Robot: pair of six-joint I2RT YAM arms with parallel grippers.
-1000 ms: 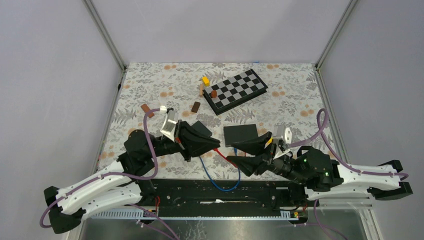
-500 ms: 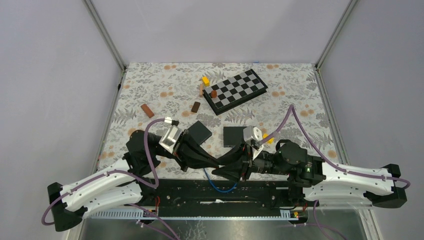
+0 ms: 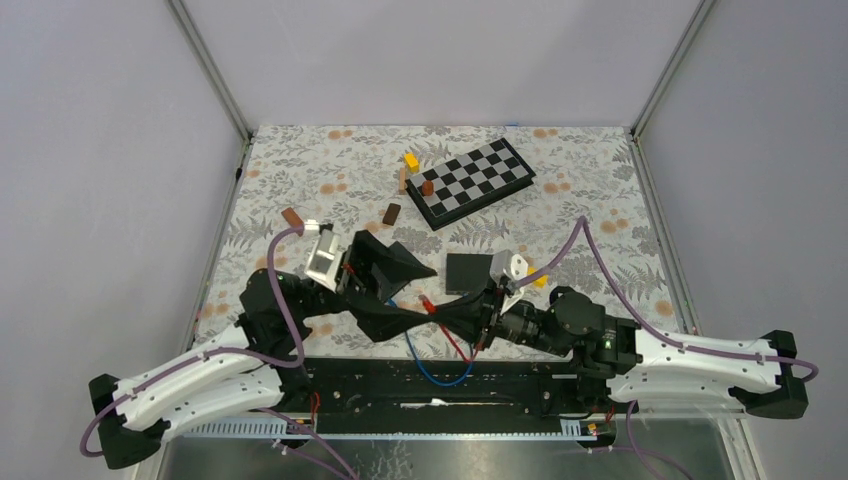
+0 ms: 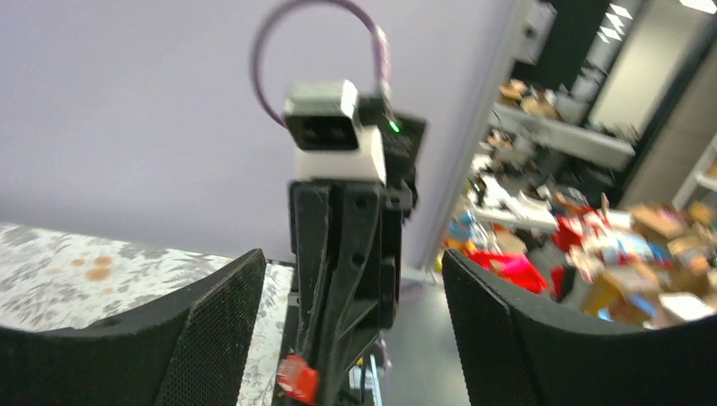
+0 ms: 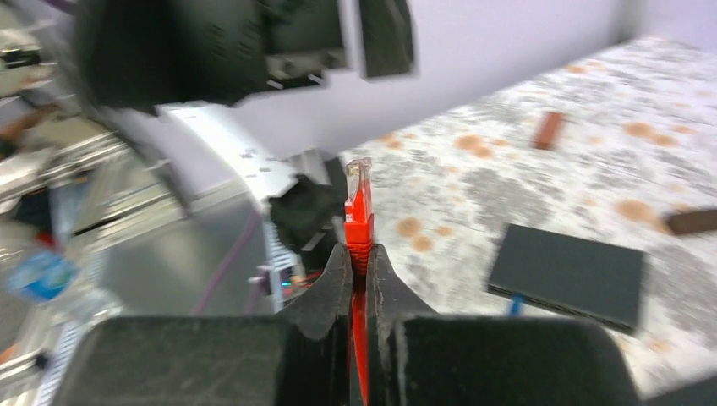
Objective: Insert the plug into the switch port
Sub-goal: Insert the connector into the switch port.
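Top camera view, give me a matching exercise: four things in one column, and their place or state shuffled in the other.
1 red plug
2 left gripper
3 chessboard
4 black box

a open, holding nothing
b far part of the table
c lying flat, mid-table
d pinched in the right gripper

Pairs: 1-d, 2-a, 3-b, 4-c
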